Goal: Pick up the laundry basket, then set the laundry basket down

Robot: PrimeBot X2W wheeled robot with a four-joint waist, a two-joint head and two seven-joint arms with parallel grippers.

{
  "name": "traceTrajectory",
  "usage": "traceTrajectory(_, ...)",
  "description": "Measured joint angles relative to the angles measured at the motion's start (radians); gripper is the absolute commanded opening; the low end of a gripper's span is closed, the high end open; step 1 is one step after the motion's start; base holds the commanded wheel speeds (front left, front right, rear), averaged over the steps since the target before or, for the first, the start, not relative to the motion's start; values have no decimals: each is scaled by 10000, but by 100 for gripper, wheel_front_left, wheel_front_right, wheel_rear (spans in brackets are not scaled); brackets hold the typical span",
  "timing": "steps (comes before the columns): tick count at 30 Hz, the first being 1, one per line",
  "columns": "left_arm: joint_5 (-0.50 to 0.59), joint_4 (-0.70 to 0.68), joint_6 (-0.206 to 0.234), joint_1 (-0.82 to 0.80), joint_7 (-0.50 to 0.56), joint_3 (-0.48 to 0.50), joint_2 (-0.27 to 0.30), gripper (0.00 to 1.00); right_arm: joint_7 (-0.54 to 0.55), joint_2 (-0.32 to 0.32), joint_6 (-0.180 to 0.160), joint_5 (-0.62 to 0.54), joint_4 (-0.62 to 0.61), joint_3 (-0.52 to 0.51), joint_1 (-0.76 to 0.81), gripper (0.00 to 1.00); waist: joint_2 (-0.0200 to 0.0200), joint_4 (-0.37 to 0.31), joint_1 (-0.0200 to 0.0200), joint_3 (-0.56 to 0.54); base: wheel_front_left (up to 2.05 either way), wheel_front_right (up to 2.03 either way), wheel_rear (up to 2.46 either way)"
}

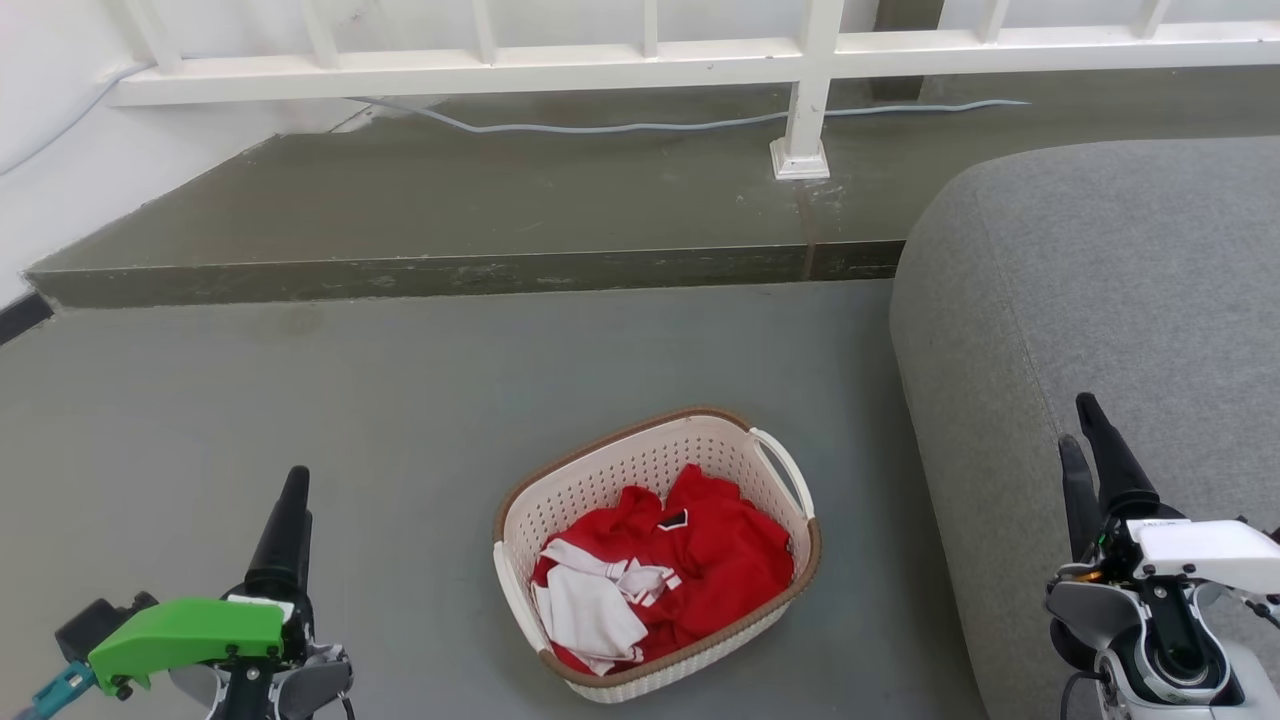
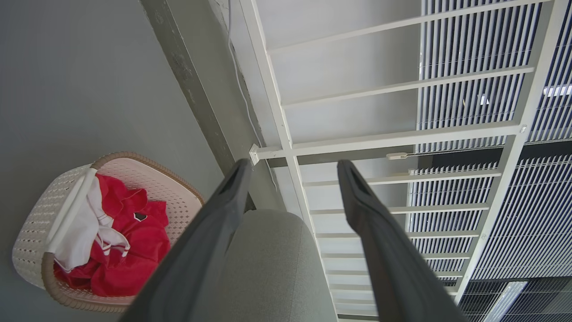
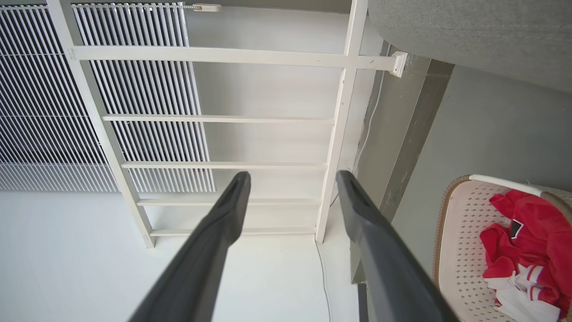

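The laundry basket (image 1: 640, 465) sits on the grey floor (image 1: 300, 400) just beside the sofa (image 1: 1100, 300), with clothes (image 1: 720, 550) inside. The left hand (image 1: 290, 500) and right hand (image 1: 1076, 420) hover apart from it, fingers spread and empty. Each should probably lower to its nearer side handle (image 1: 785, 470) and close evenly, so the lift stays level.

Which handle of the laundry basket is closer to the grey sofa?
The handle on the robot's right, facing the sofa; the other handle faces away from it.
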Motion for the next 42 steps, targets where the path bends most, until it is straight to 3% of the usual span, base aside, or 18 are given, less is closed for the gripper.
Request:
traceTrajectory(10,1407,-138,0,0,-309,-217,104,100,-477,-441,2,-1070,-251,731,-5,100,1,-18,0,7,0,0,0)
traceTrajectory(23,4059,-518,46,-1,-719,-449,230,100,-917,-1147,8,-3202,-326,1774,-92,100,0,-49,0,-31,0,0,0)
traceTrajectory(42,6748,-1041,276,9,-1358,-947,174,100,-1528,-1187,12,-5812,-673,2148,-218,100,0,-136,0,-12,0,0,0)
